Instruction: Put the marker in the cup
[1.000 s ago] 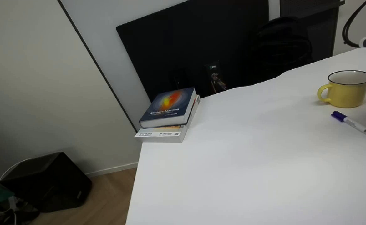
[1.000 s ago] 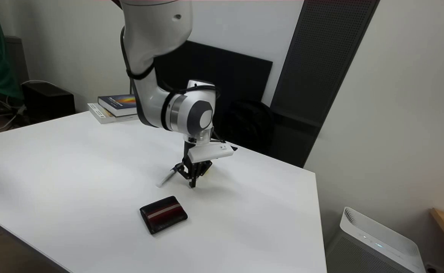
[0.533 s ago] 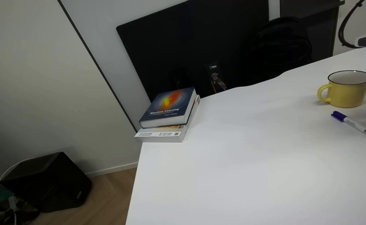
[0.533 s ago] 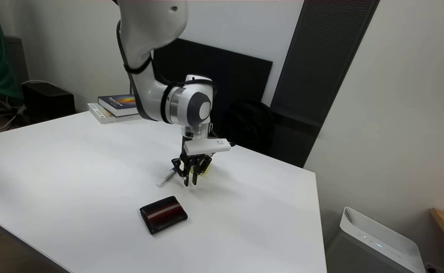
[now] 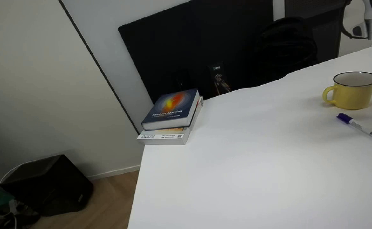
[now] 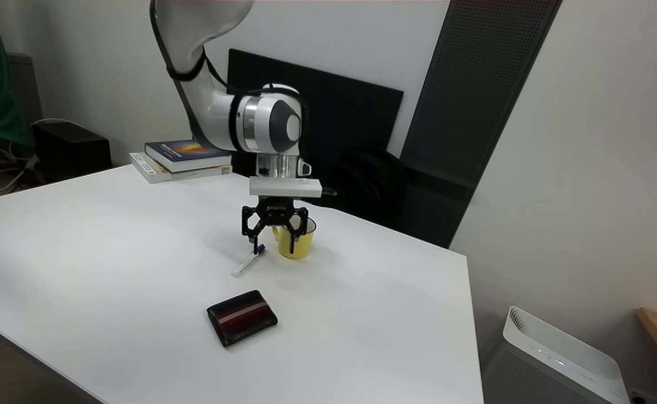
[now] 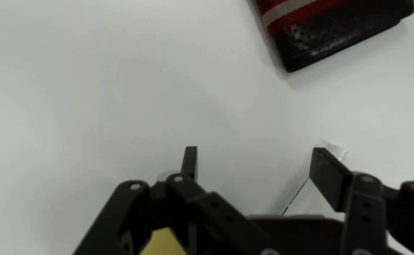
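Observation:
The marker (image 5: 364,128), white with a dark blue end, lies flat on the white table in both exterior views. Beside its blue end the yellow cup (image 5: 354,95) stands upright, handle facing the marker side. Above them hovers my gripper (image 6: 274,252), its two fingers spread wide with nothing between them; it partly covers the cup (image 6: 300,247) in that exterior view. In the wrist view the marker (image 7: 308,202) passes below the right-hand finger, which hides part of it. A bit of the yellow cup (image 7: 162,244) shows behind the left-hand finger linkage.
A dark wallet (image 6: 242,317) with red and pale stripes lies on the table in front of the marker. Two stacked books (image 5: 171,109) sit at a table corner. A dark backpack (image 5: 284,44) is behind the table edge, and a white appliance (image 6: 559,359) stands beyond the table.
My gripper has risen and turned somewhat, and its fingers have gone from together to wide apart. More of the cup shows behind it. Marker, cup and wallet have stayed put.

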Available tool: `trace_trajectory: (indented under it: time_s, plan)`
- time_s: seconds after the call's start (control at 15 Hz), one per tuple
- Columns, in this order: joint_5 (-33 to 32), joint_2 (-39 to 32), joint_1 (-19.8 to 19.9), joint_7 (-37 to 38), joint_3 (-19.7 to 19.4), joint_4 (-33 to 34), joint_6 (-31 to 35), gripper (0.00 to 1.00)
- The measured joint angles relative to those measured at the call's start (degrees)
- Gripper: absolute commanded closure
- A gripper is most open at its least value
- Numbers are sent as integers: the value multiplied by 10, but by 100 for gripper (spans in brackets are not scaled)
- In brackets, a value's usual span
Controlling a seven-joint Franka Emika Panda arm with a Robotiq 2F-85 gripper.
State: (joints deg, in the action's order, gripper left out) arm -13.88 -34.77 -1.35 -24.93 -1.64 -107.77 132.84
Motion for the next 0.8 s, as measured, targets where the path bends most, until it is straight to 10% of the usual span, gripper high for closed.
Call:
trace_trajectory:
  time_s: [0.8]
  plan:
    - [65,-9,-21,293,0,10,-22,0]
